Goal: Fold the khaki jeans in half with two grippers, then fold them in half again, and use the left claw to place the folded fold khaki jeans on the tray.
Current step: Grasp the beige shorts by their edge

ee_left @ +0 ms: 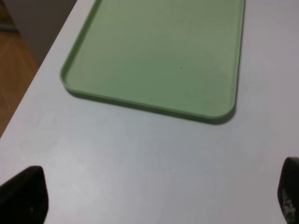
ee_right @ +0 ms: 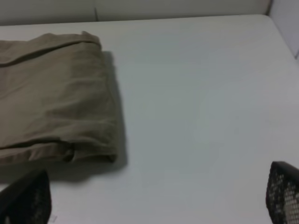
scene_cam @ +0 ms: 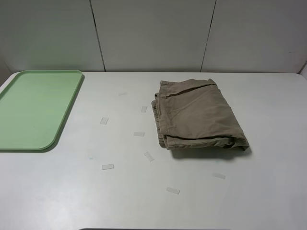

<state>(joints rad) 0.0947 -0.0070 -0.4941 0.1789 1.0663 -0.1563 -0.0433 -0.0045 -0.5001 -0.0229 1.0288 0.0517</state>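
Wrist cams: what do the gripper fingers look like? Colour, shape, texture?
Only the tips show. Left gripper: two black, matte, rounded fingertips. Right gripper: black fingertips with a dotted, mesh-like pad texture. No arms or cables visible in any view.

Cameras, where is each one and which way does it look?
Exterior high: mounted high, looking down on the table, the tray and the khaki jeans; no robot parts show.
Left wrist: on the left arm, facing the tray; fingertips of the open left gripper show.
Right wrist: on the right arm, facing the khaki jeans; fingertips of the open right gripper show.
Shared: high and left see the tray; high and right see the khaki jeans.
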